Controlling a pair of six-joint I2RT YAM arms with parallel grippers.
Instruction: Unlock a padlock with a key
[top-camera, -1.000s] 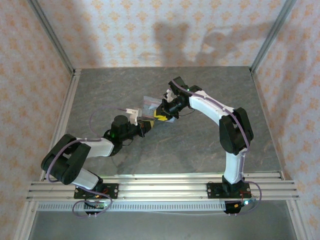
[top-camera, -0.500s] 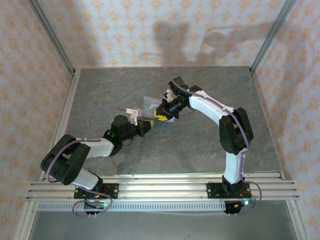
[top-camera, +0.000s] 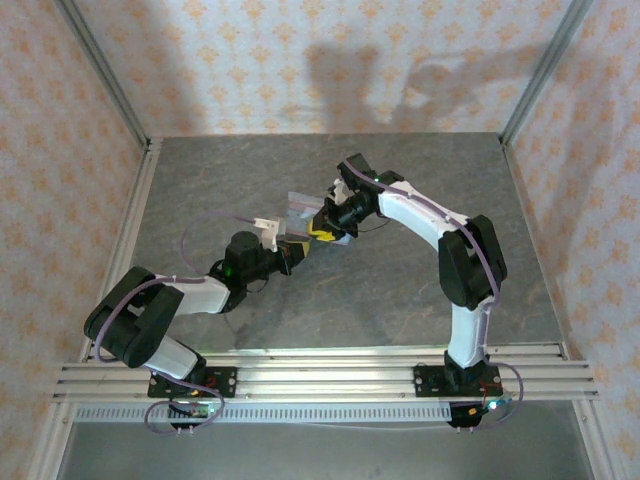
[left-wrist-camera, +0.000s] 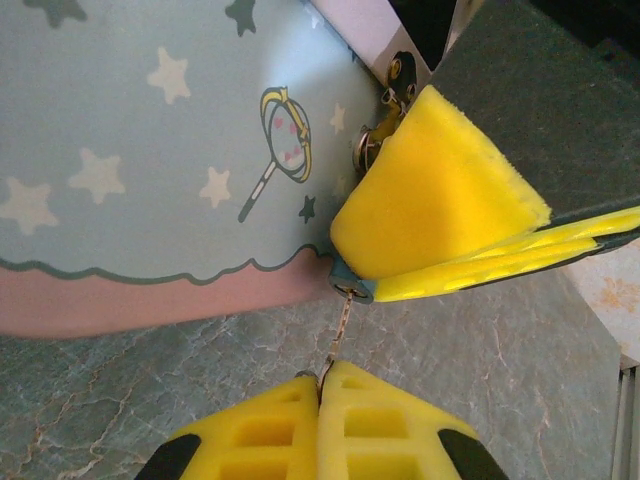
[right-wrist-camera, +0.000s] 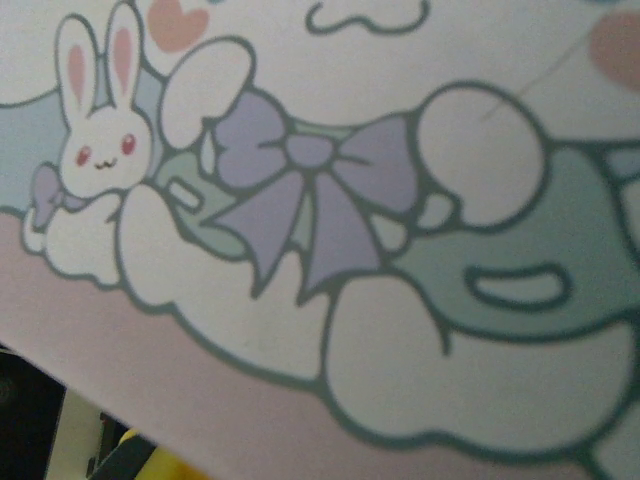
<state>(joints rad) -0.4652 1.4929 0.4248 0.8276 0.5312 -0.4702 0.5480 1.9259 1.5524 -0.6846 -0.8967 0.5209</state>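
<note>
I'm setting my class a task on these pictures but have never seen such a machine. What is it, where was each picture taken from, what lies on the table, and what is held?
This is a robot: a left arm and a right arm bolted to the near edge of a table, each ending in a yellow two-finger gripper. One picture looks down from above and behind; the other two come from cameras on the wrists. Held above the table is a light-blue tin with cartoon drawings. In the left wrist picture, the left gripper, at the bottom, is shut on a thin key. The right gripper pinches a tiny bluish padlock beside the tin, and the key's tip reaches it.
</note>
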